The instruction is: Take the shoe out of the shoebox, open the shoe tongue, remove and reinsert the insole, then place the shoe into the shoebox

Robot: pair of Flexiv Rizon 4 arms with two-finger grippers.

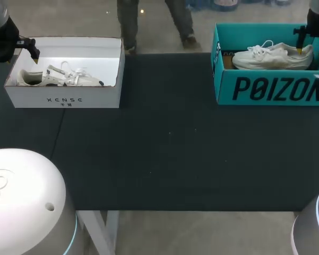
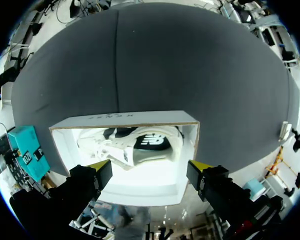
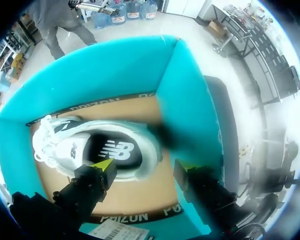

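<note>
Dark table, two boxes at its far corners. Teal-box shoe lies lengthwise in teal box, far-right corner. Right gripper hangs apart over its heel end, opening along the shoe. White-box shoe lies lengthwise in white box, far-left corner, ahead of left gripper, also apart. Insoles hidden, contact unclear.

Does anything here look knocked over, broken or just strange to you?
Nothing stands out. The white box stands upright with a pale shoe inside, and the teal box likewise with a white shoe. The left claw and the right claw hang open, one above each box.
</note>
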